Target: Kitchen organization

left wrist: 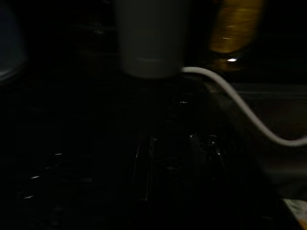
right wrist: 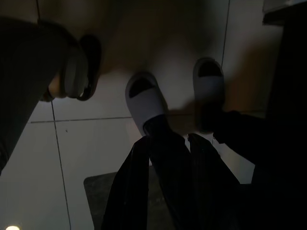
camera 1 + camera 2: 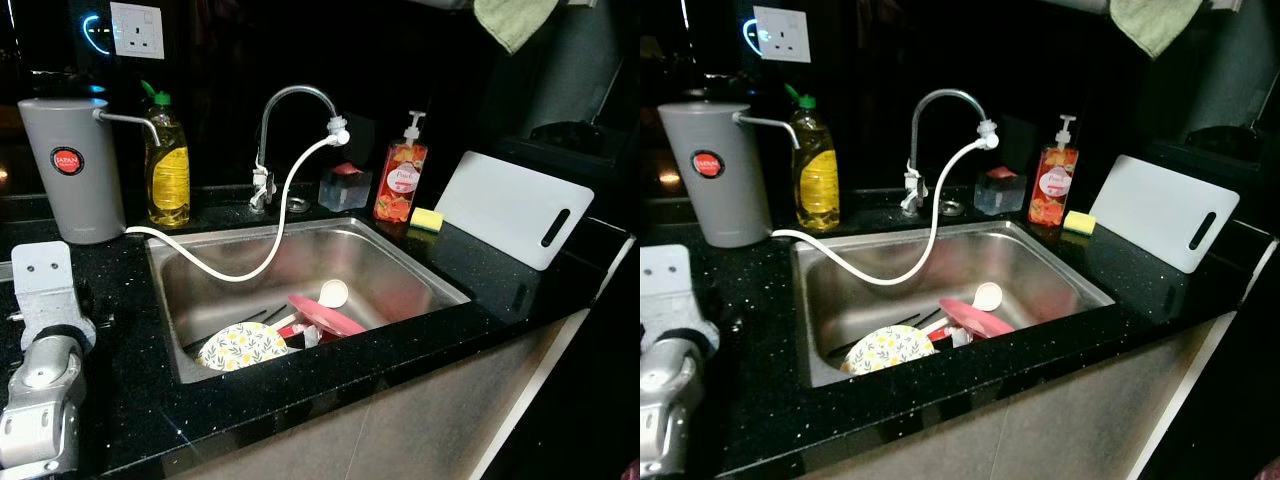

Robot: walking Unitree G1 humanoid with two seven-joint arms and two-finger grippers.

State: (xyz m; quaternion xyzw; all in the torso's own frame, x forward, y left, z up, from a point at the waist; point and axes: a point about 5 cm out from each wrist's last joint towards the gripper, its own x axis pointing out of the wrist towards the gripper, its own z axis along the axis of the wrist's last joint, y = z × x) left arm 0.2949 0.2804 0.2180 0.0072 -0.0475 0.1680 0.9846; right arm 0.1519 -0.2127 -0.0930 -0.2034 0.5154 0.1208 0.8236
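Approach step, nothing gripped yet. Dishes in sink (image 3: pixel 400 262): patterned plate (image 3: pixel 241 346) at 7 o'clock, pink lid (image 3: pixel 325 314) centre. Left claw (image 1: pixel 175 158) over worktop (image 3: pixel 120 300), fingers apart; right claw (image 2: pixel 168 158) hangs idle, apart. Next: you reach L arm into sink.

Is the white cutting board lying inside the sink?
No, the white cutting board leans at the back of the black counter, to the right of the sink, outside the basin.

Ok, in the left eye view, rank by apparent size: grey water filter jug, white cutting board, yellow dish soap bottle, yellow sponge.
1. white cutting board and grey water filter jug: look about alike, so no ranking between them
2. yellow dish soap bottle
3. yellow sponge
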